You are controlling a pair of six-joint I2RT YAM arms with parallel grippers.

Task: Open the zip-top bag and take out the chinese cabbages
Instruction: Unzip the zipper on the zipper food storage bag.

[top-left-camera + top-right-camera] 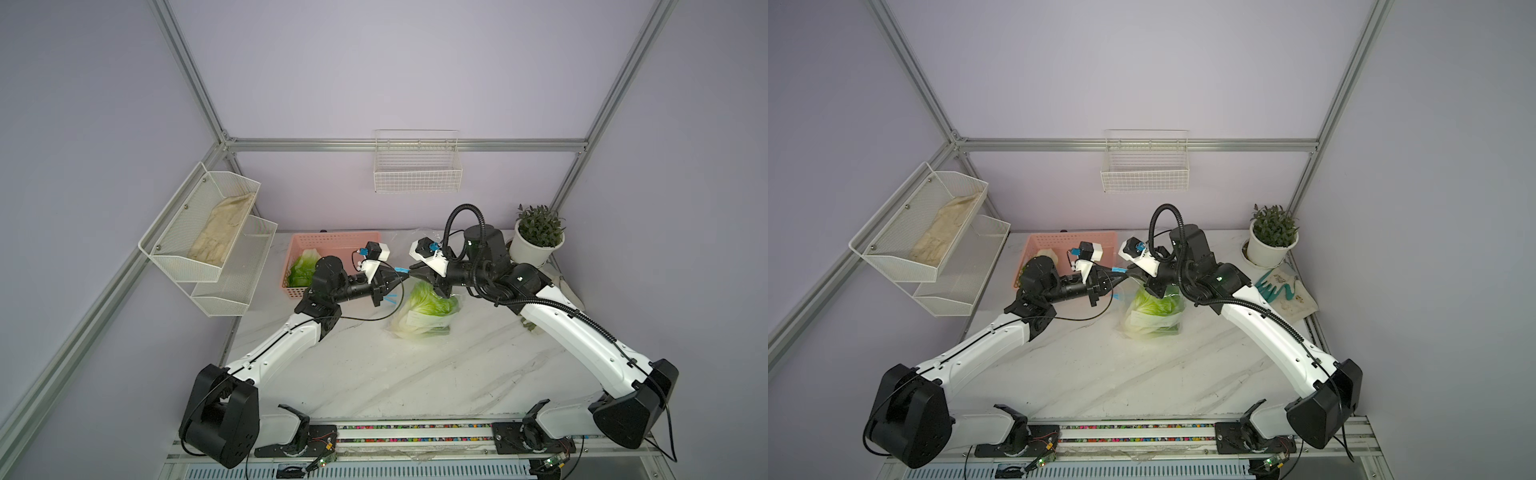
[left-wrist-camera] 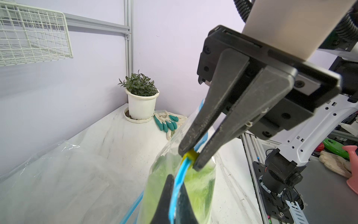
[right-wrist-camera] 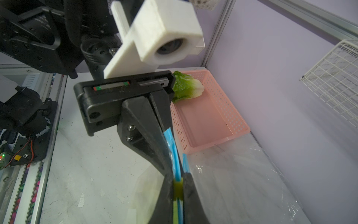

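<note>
On the left wall hangs a two-tier white mesh rack (image 1: 176, 230), and a crumpled beige cloth (image 1: 224, 232) lies in its upper tier. Beside it, at the back of the marble-patterned table (image 1: 374, 374), sits a pink perforated plastic basket (image 1: 332, 239). One of the chinese cabbages (image 3: 187, 87) lies inside, an oval head with crinkled green leaves and a pale stem end. The left gripper (image 1: 399, 274) reaches in level from the left, its tapered black fingers pressed together on the blue zip track (image 3: 172, 147). Below the two claws stands the zip-top bag (image 1: 424, 313), clear and glossy, with its base on the table and its mouth held up. More cabbage shows through the plastic, white stems low and ruffled bright-green leaves above. I cannot tell how many heads are inside. The right gripper (image 2: 190, 158) meets the left tip to tip, clamped on the small yellow slider (image 3: 178, 189) riding that track. A white wire basket (image 1: 417, 174) with a square grid hangs on the back wall above them. In the far right corner is a dark-leaved plant (image 1: 538, 226) in a round white pot (image 1: 530, 251). Next to it lie cream fabric gloves (image 1: 1277, 286) with teal rubbery fingers.
</note>
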